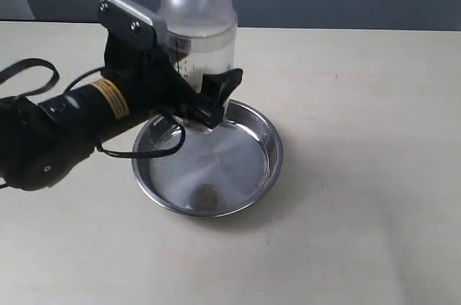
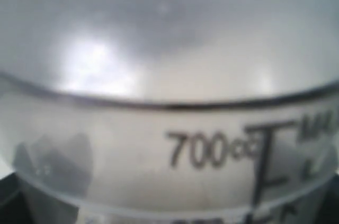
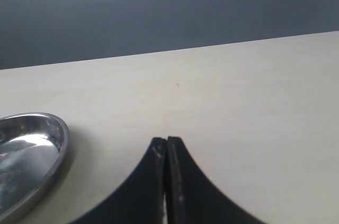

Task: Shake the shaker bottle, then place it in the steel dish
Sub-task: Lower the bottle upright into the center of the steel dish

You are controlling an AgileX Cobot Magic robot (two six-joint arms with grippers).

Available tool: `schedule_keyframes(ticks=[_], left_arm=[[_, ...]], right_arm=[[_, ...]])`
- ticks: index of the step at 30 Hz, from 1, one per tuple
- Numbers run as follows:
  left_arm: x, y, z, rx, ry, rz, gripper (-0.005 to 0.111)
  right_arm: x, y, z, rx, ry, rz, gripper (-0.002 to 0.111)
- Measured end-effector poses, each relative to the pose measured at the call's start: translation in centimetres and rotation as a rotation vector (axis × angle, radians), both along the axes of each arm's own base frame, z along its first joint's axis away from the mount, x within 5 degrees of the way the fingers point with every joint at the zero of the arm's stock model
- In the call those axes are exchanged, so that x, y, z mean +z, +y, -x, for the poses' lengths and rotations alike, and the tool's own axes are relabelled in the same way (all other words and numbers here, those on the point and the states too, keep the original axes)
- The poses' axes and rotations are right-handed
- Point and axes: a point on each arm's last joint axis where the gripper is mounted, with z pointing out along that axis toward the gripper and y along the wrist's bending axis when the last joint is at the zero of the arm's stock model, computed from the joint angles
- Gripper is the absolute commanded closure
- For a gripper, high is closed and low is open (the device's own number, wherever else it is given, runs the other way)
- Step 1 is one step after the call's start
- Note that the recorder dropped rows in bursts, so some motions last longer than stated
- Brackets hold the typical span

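Note:
The clear shaker bottle [image 1: 199,27] stands upright in the air over the far left rim of the steel dish [image 1: 252,175], its cap cut off by the frame's top. My left gripper [image 1: 205,99] is shut on its lower body, black fingers either side. In the left wrist view the bottle [image 2: 169,75] fills the frame, with the "700cc" scale mark close to the lens. The dish rests on the table with a small brown patch showing on its floor. My right gripper [image 3: 167,140] is shut and empty above bare table, the steel dish [image 3: 53,139] off to its side.
The tabletop [image 1: 360,103] is pale beige and a dark grey wall runs behind it. The left arm's black cable [image 1: 32,74] loops at the left edge. The right arm does not show in the exterior view.

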Motion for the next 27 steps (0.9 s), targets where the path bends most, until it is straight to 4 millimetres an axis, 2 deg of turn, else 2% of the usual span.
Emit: schedule_keyframes(ticks=[2, 8, 15, 24, 27], left_arm=[[-1.3, -0.1, -0.1, -0.003, 0.031, -0.016, 0.106], [-3.4, -0.5, -0.6, -0.02, 0.033, -0.011, 0.106], [-5.0, -0.9, -1.0, -0.03, -0.004, 0.024, 0.106], [-7.5, -0.9, -1.2, -0.023, 0.043, 0.006, 0.106], [-7.7, -0.8, -1.3, -0.011, 0.035, -0.013, 0.106]], right_arm=[[0.0, 0.0, 0.0, 0.0, 0.0, 0.0, 0.109], [0.0, 0.0, 0.0, 0.0, 0.0, 0.0, 0.109], [0.0, 0.0, 0.0, 0.0, 0.0, 0.0, 0.109], [0.0, 0.0, 0.0, 0.0, 0.0, 0.0, 0.109], [0.0, 0.0, 0.0, 0.0, 0.0, 0.0, 0.109]])
